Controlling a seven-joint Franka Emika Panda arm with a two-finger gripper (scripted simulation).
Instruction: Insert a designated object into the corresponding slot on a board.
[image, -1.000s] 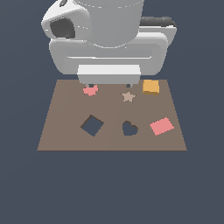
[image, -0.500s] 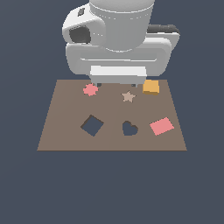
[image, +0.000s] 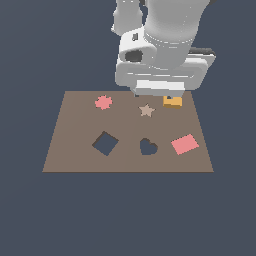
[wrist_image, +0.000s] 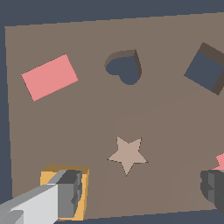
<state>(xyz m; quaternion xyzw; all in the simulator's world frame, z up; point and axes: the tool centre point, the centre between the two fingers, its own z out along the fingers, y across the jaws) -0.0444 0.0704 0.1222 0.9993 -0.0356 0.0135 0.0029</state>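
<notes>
Near the board's (image: 75, 155) far edge, toward the exterior view's right: orange block (image: 173, 102), thick, flat-topped, resting on the brown panel, partly hidden under the gripper. Gripper (wrist_image: 142, 192) spread wide above the same far strip, holding nothing. One finger (wrist_image: 70, 192) directly over the orange block in the wrist view, covering part of its top; whether touching it cannot be told. Other finger (wrist_image: 213, 189) well apart, just beside the edge of a pink scalloped piece (image: 103, 102).

From the orange block, across the board:
- Tan star (image: 146, 110) just beside it, toward the exterior view's left, lying flat between the two fingers in the wrist view.
- Pink scalloped piece farther along the same far strip, beyond the star.
- Pink rectangle (image: 185, 144) toward the near edge, on the same side as the block, slightly turned, flat on the surface.
- Heart-shaped hole (image: 148, 147) near the pink rectangle, toward the exterior view's left of it, dark inside.
- Square slot (image: 105, 143), turned like a diamond, well apart from the block, diagonally across toward the near edge and the exterior view's left, dark and unfilled.

Around the board, plain dark blue-grey ground (image: 30, 215).
</notes>
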